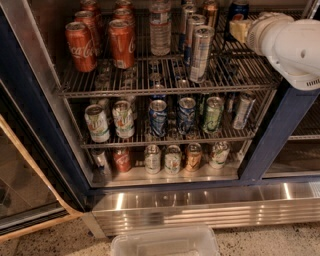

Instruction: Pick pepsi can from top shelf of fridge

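I'd say this is the approach, with the grasp not yet made: the white arm [290, 42] is stretched in from the right at the height of the top shelf [230, 70], and its tool [241, 29] sits just in front of the pepsi can [238, 9]. The can stands upright at the back right of that rack, partly hidden. The tool is partly spread, but I cannot tell whether it touches the can. The next move, I reckon, calls for a careful line past the slim silver cans [201, 50] just to its left. The rack is thin chrome wire, also carrying Coca-Cola cans [82, 45] and a water bottle [161, 30]. Around it are the fridge [265, 135] with its dark blue frame, a ribbed steel base [200, 210], a clear plastic tub [165, 242] on the speckled floor [280, 240], and the glass door [25, 195] swung open at the left
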{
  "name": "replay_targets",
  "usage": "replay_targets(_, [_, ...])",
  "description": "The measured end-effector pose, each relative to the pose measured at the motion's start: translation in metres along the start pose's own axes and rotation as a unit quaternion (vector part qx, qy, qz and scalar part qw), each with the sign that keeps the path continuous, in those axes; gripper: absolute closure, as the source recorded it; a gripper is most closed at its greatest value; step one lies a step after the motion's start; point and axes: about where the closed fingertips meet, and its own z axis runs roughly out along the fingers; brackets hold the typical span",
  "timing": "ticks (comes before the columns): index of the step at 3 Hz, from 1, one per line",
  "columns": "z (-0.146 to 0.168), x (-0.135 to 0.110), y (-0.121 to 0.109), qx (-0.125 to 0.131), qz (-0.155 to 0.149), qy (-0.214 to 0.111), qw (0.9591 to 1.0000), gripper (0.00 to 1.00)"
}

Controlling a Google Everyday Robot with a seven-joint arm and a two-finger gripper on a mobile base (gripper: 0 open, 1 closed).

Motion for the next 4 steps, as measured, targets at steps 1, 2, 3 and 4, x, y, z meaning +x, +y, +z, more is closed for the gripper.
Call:
replay_targets(1, [0.023, -0.011, 0.000, -0.001, 0.003, 0.001, 1.0000, 0.45])
replay_targets(2, [0.026, -0.009, -0.003, 0.002, 0.008, 0.005, 1.0000, 0.43])
replay_targets(3, [0.035, -0.008, -0.004, 0.001, 0.006, 0.011, 0.9999, 0.44])
replay_targets(4, [0.044, -0.007, -0.005, -0.002, 0.006, 0.016, 0.9998, 0.44])
